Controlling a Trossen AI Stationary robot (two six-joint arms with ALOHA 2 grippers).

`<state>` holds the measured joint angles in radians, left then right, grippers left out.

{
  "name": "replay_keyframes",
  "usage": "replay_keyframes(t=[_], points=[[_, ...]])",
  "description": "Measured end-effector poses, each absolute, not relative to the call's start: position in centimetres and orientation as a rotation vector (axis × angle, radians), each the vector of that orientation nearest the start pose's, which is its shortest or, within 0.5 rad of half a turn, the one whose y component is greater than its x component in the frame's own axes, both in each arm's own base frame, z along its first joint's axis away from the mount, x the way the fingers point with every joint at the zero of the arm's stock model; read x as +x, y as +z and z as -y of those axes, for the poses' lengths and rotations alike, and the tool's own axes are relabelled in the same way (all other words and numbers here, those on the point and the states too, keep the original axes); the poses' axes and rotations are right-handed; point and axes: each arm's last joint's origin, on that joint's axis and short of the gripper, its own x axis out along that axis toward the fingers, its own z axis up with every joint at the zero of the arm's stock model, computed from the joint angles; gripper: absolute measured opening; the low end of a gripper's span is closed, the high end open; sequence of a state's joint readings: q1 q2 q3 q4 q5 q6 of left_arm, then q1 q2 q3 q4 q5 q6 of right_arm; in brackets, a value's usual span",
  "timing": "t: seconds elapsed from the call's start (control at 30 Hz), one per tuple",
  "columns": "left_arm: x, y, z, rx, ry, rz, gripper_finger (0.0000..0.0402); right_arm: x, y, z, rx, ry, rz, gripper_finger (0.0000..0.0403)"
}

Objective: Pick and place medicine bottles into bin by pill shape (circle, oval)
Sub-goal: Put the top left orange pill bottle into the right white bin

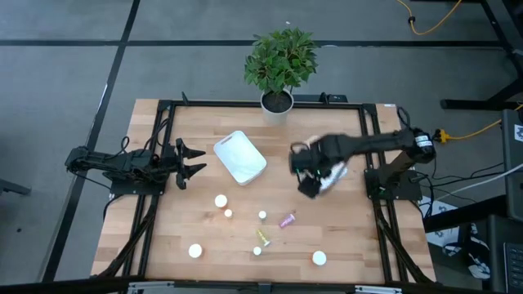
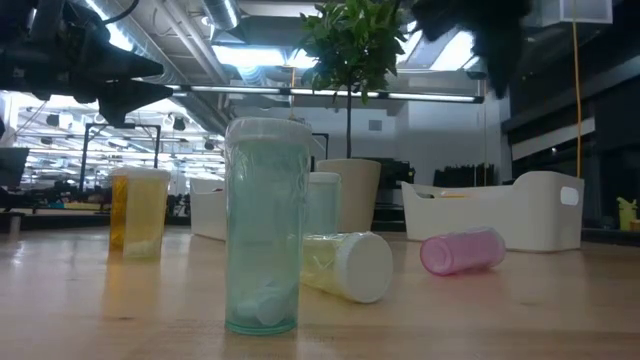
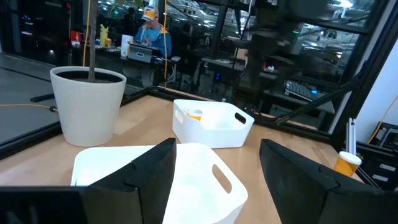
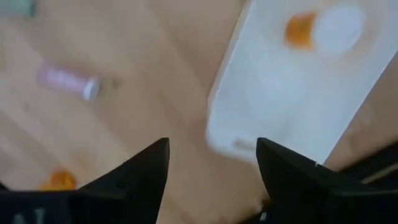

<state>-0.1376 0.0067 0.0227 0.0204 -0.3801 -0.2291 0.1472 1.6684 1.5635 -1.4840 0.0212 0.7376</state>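
Several small white-capped medicine bottles stand or lie on the near half of the wooden table (image 1: 163, 237). Among them are a purple one (image 1: 288, 219) on its side, a yellow-green one (image 1: 262, 237) on its side, and a pale teal one (image 2: 262, 225) upright. One orange bottle (image 4: 317, 28) lies inside the right white bin (image 4: 298, 93). My right gripper (image 1: 309, 181) hangs open above that bin's near-left edge, pointing down, with nothing between its fingers. My left gripper (image 1: 192, 162) waits open at the table's left, level, facing the left white bin (image 1: 239, 157).
A potted plant (image 1: 279, 65) stands at the table's far edge, between the bins. A black frame (image 1: 163, 110) runs round the tabletop. An upright yellow bottle (image 2: 140, 210) and more white caps (image 1: 221, 200) dot the near half, with bare wood between them.
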Motion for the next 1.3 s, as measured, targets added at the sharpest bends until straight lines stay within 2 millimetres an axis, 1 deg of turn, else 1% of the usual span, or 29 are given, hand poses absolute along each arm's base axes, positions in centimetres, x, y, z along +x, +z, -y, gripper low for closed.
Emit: replay_keyframes(t=[0.1,0.17,0.3,0.37,0.43,0.53,0.63,0.73,0.87,1.03,1.13,1.3], points=[[9.5,17.3,0.3,-0.268,0.215,0.064,0.0225,28.1,30.4,-7.6,0.414,-0.481,-1.555,0.0243],[9.6,17.2,0.5,-0.313,0.151,0.054,0.0225,27.4,30.4,-9.8,0.421,-0.467,-1.565,0.0243],[9.6,17.1,0.8,-0.329,0.034,0.022,0.0225,25.5,30.4,-14.2,0.464,-0.468,-1.580,0.0243],[9.7,17.0,1.0,-0.353,0.011,-0.011,0.0224,24.5,30.4,-15.9,0.495,-0.496,-1.564,0.0243],[9.7,16.9,1.1,-0.352,0.014,-0.086,0.0222,23.7,30.4,-17.4,0.530,-0.528,-1.541,0.0243],[9.6,17.5,1.1,-0.366,0.090,-0.201,0.0214,22.4,30.4,-19.1,0.576,-0.574,-1.523,0.0243],[9.9,17.9,1.3,-0.411,0.131,-0.327,0.0207,21.7,30.4,-20.0,0.610,-0.613,-1.485,0.0243],[10.7,18.0,1.8,-0.420,0.124,-0.427,0.0203,21.4,30.4,-20.4,0.632,-0.645,-1.453,0.0243],[12.0,17.3,3.0,-0.380,0.072,-0.598,0.0199,21.5,30.4,-20.4,0.635,-0.650,-1.429,0.0243],[13.4,16.3,4.5,-0.282,0.037,-0.763,0.0197,21.5,30.4,-20.4,0.633,-0.650,-1.426,0.0243],[14.2,15.7,5.4,-0.253,0.026,-0.818,0.0197,21.5,30.4,-20.4,0.631,-0.650,-1.424,0.0243],[15.5,14.7,6.6,-0.226,0.047,-0.802,0.0197,21.5,30.4,-20.4,0.624,-0.651,-1.412,0.0243]])
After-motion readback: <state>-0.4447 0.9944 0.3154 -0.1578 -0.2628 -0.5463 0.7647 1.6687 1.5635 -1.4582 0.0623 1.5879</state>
